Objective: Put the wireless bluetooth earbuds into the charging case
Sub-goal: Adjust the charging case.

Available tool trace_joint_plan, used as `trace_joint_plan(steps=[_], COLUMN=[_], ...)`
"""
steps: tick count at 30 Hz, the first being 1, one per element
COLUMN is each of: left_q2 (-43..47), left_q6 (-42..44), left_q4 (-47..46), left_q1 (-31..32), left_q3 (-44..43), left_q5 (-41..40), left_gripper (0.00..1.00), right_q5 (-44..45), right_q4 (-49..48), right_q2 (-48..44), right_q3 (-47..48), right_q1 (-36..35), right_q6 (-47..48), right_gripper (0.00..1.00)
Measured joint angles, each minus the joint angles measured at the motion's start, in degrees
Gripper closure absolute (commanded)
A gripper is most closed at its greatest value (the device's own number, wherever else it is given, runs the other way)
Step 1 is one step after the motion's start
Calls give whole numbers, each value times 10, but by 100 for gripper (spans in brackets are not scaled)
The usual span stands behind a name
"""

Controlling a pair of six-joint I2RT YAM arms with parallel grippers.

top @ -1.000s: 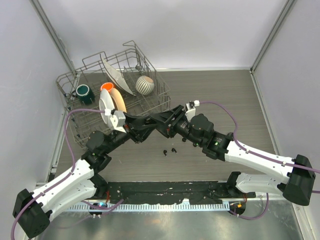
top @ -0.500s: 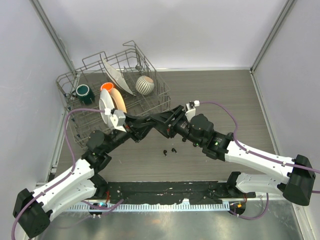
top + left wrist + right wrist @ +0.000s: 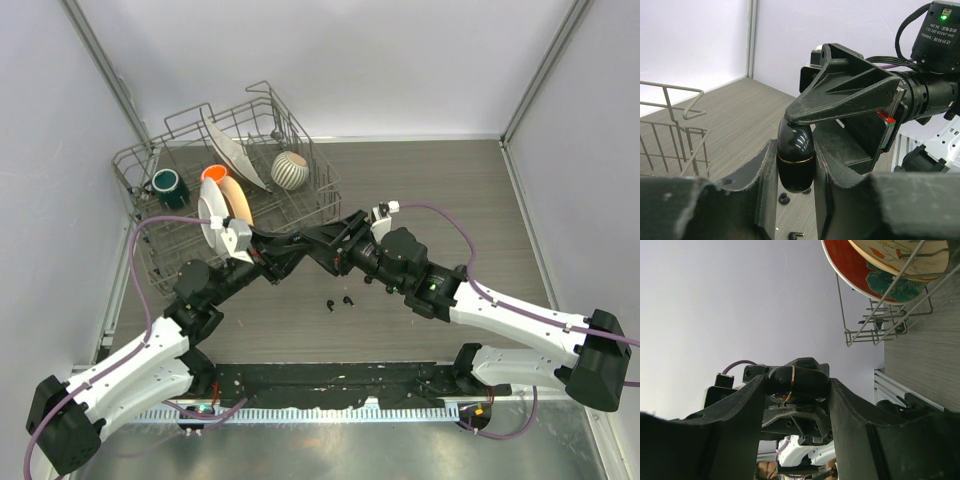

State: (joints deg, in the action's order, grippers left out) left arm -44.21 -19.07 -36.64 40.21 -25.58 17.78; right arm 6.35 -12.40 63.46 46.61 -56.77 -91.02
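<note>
Left gripper [image 3: 795, 161] and right gripper [image 3: 796, 385] both clamp the glossy black oblong charging case [image 3: 796, 150] aloft beside a wire dish rack [image 3: 300, 205]; I see two tiny black earbuds [image 3: 348, 300] loose in front of it, uninserted.

A grey table [image 3: 450, 190] with a wood-grain pattern is filling the floor of a white-walled enclosure, seen from above. A grey wire dish rack [image 3: 318, 165] is sitting on the table at its far left corner, reaching in toward the middle. Two small black earbuds [image 3: 348, 300] are lying loose on the bare wood near the centre, toward the near side, just beside each other but not touching, well apart from the rack. From the left wrist view they are showing low down as tiny dark shapes on the grain. A black strip [image 3: 330, 382] is running across the table's near edge, from left to right.
</note>
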Motion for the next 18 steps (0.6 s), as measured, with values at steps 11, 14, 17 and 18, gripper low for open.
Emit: trace_joint_plan(steps=[11,14,17,18], left_q2=[-5,-5,-4,-4], left_q6=[0,0,0,-1], left_q4=[-5,-10,-13,-13], left_q1=[2,2,2,2], left_q3=[-2,-2,-2,-2], left_q5=[14,13,10,8], left_gripper=[57,60,70,72], right_q5=[-12,-13,-14,-14], right_q4=[-19,-24,-27,-28], right_q2=[2,2,2,2], right_q3=[0,0,0,-1], right_q1=[0,0,0,0], right_q6=[-19,-22,-22,-22], right_gripper=[99,99,99,99])
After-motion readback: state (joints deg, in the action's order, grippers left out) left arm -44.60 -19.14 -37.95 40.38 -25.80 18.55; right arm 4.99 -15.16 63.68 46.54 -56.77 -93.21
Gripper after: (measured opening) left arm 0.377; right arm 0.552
